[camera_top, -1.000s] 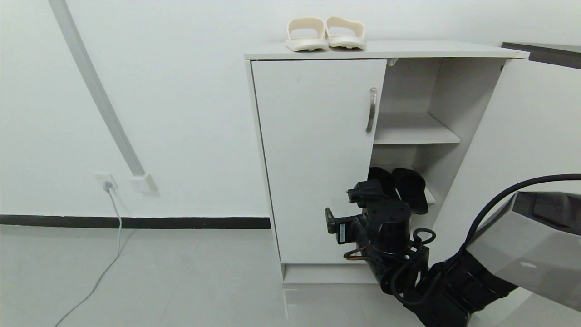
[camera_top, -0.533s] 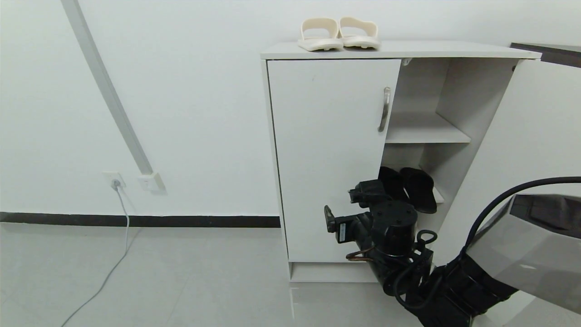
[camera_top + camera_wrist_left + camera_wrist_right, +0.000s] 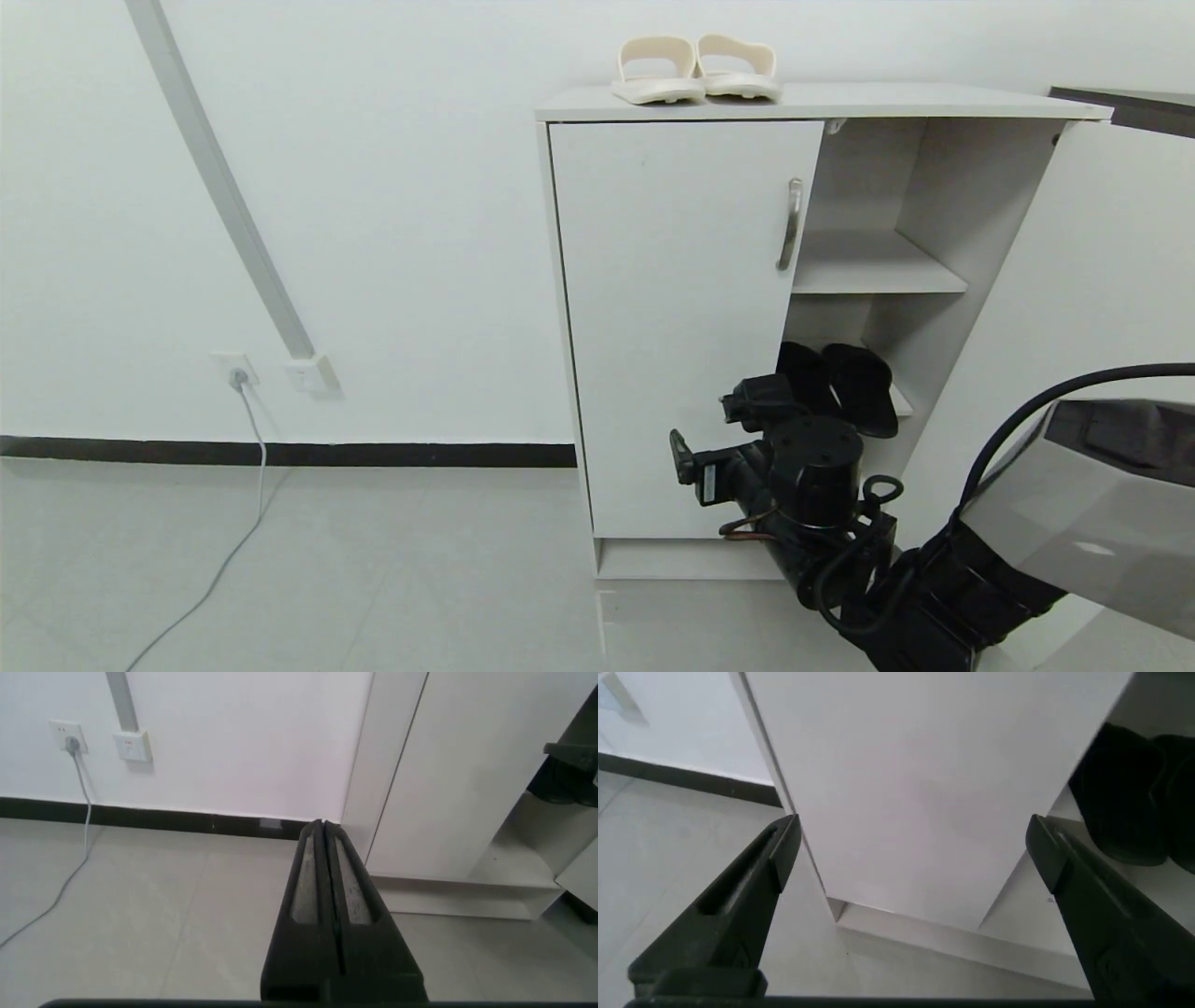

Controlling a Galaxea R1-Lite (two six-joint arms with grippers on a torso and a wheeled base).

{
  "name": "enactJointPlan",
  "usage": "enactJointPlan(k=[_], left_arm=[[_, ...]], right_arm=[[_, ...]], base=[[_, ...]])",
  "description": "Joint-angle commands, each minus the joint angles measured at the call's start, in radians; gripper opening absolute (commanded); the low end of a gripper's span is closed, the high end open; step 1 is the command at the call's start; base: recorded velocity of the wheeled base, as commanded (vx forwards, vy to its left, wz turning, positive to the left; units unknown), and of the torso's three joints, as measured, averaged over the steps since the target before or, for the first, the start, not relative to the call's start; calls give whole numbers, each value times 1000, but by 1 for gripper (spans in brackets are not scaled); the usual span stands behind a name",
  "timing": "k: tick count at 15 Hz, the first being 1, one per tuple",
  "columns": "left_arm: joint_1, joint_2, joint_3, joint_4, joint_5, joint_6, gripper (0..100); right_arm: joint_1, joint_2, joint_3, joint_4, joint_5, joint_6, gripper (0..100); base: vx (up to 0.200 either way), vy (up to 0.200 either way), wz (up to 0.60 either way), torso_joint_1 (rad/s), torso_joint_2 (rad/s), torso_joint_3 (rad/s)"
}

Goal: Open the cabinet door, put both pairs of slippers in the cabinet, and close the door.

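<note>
One slipper pair (image 3: pixel 695 70) on cabinet (image 3: pixel 934 98) top, left side; 2nd pair (image 3: pixel 845 385) inside on lower shelf (image 3: pixel 902 402); wall socket (image 3: pixel 231 371) left of cabinet.

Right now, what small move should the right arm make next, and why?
Probably lift the right gripper toward the beige slippers on the cabinet top. The black slippers already lie on the lower shelf, the right door stands open, and the gripper is open and empty, low before the closed left door.

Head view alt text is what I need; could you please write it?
White cabinet, right door open: black slippers on a lower shelf inside, beige slippers on top. The right arm sits low before the shut left door.
</note>
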Motion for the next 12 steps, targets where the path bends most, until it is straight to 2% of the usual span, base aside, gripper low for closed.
enactJointPlan(k=[1, 5, 8, 12], left_arm=[[0, 1, 0, 0, 0, 0, 0], [0, 1, 0, 0, -1, 1, 0], [2, 1, 0, 0, -1, 1, 0], [0, 1, 0, 0, 0, 0, 0]], right_arm=[[0, 2, 2, -2, 1, 0, 100], [0, 2, 2, -2, -1, 0, 100], [0, 3, 3, -2, -1, 0, 100], [1, 3, 10, -2, -2, -9, 100]], base=[[0, 0, 0, 0, 0, 0], [0, 0, 0, 0, 0, 0], [0, 0, 0, 2, -185, -287], [0, 0, 0, 51, -496, -366]])
